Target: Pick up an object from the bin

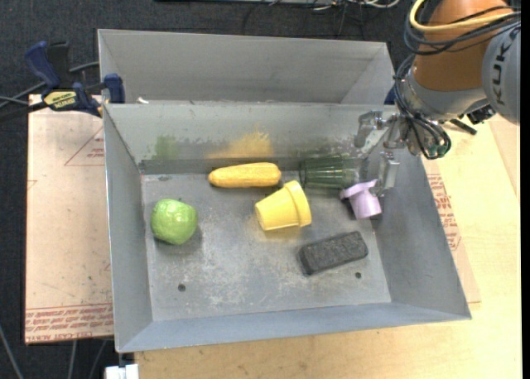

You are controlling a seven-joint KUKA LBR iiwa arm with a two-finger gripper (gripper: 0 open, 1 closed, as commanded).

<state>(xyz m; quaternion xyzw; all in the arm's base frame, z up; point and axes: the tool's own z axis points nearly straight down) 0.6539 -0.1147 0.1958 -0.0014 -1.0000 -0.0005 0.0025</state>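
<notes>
Where arm (451,46) overhangs right wall (418,232), lilac cup (363,200) beneath, front floor (248,282) open

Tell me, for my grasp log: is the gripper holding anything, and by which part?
Cannot be told. The gripper is right above the small lilac cup by the bin's right wall, beside the green glass, but no hold on it is visible.

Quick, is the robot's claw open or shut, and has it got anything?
Gripper: cannot be told; it hangs right beside the small purple cup by the bin's right wall.
</notes>
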